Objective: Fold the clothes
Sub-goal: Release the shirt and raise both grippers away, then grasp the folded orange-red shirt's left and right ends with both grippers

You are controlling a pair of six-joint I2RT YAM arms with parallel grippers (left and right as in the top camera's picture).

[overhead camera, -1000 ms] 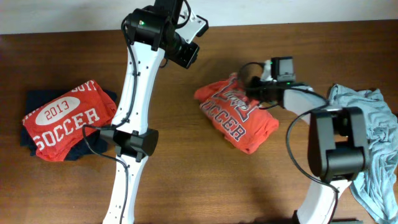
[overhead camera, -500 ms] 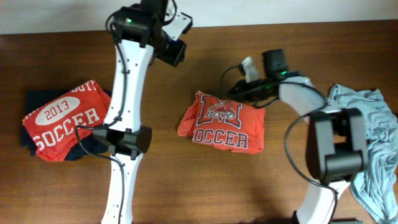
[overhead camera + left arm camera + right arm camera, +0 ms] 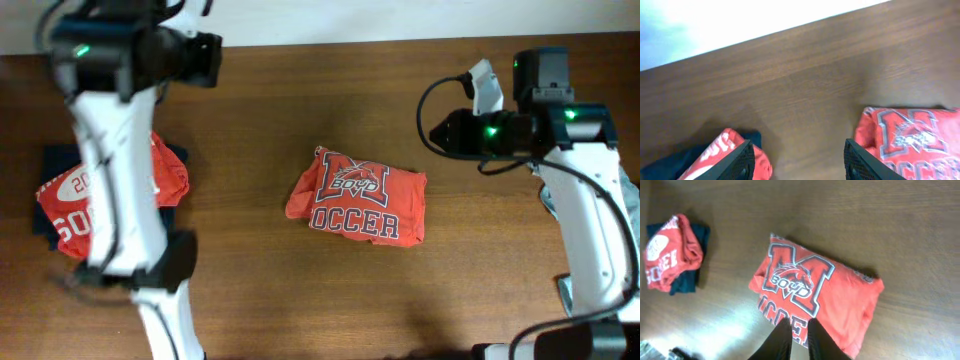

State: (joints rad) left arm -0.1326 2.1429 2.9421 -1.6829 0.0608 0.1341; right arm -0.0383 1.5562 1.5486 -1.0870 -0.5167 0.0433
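Table (image 3: pixel 300 290) bears shirt (image 3: pixel 358 197), whole overhead, cropped left-wrist.

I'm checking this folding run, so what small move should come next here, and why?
Probably lower the open left gripper toward the orange shirt to carry it to the pile at the left. The shirt lies folded in the middle, nothing is gripping it, and folded clothes are already stacked in that pile.

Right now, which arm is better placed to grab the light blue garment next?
Right, probably. The light blue garment lies at far right, partly under the right arm; the left gripper hovers far left, near the folded stack.
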